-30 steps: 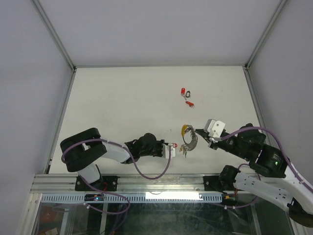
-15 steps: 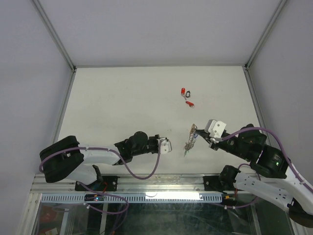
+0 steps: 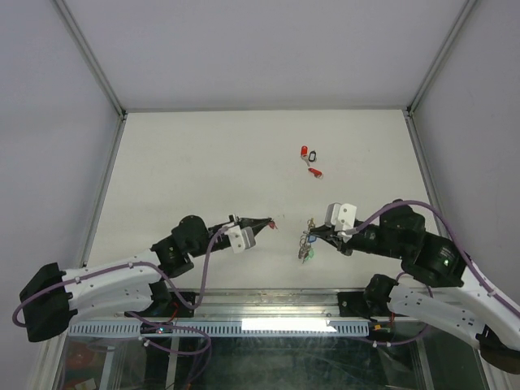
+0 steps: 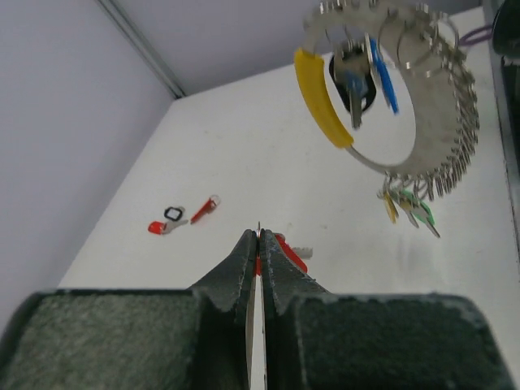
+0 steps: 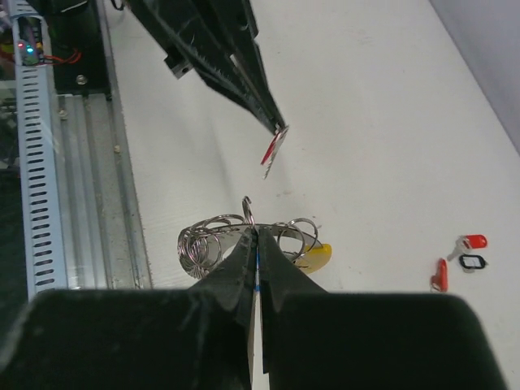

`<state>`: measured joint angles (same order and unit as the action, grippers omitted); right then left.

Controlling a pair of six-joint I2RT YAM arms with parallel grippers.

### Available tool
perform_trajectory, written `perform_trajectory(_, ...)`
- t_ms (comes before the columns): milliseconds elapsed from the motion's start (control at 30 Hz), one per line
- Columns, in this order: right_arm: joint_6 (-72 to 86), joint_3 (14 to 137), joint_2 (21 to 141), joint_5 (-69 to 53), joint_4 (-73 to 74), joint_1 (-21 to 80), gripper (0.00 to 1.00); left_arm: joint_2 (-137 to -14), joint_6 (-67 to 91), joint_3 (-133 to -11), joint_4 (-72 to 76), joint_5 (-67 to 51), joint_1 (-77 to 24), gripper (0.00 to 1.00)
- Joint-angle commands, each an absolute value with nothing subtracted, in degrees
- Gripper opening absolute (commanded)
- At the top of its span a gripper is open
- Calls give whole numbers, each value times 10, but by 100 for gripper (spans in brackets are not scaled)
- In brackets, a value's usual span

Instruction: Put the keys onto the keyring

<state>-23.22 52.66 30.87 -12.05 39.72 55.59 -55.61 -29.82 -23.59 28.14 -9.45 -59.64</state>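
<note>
Aloft: one red key [image 5: 272, 149] pinched between left fingers [image 4: 240, 268], one keyring [image 4: 319, 96] pinched between right fingers [image 5: 236, 272].

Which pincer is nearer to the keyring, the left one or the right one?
Right. The right pincer grips the keyring itself; the left pincer, holding a red-tagged key, is apart, to its left.

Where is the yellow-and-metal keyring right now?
In the top view the keyring hangs pinched in the right gripper near the table's front centre, just right of the left gripper's red-tagged key.
</note>
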Motion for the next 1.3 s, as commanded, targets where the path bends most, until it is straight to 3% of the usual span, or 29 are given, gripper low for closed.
perform_trajectory(0,-214,539,338,-201,344,555,0,-484,-273,-253,256,-160,-585,0)
perform_trajectory(567,-188,551,442,-316,250,555,0,-421,-326,-342,112,-320,-583,0)
perform_trajectory(1267,-162,541,461,-336,230,566,0,-440,-342,-361,94,-341,-584,0)
